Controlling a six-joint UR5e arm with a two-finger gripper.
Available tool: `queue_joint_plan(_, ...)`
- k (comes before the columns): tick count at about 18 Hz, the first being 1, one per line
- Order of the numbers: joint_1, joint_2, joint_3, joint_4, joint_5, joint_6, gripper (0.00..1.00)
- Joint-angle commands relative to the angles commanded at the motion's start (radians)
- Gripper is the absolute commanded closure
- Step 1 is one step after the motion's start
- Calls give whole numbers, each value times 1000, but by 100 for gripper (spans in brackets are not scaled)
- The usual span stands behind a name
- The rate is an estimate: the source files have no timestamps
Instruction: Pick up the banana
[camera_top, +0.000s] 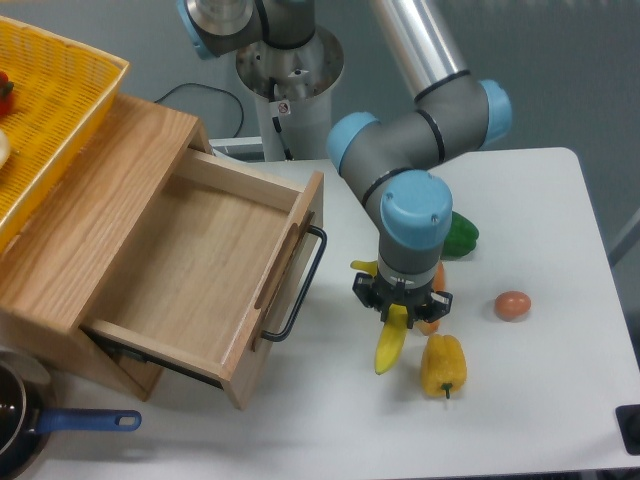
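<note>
The banana (389, 345) is long, curved and bright yellow. It hangs lifted above the white table (540, 400), its lower end pointing down toward the front and its other tip showing left of the wrist. My gripper (402, 310) points straight down and is shut on the banana near its middle. The fingers and the grasp point show below the wrist.
A yellow bell pepper (442, 365) lies just right of the banana. An orange piece (432, 323) peeks out under the gripper. A green pepper (458, 233) and a brown egg (512, 305) lie to the right. An open wooden drawer (215, 270) stands left, under a yellow basket (50, 110).
</note>
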Motion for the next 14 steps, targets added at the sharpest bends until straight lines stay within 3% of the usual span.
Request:
queue_joint_plan(4,-6,11,-3,-11,64,57,60)
queue_joint_plan(14,-8,22,-5,-31,72,89,60)
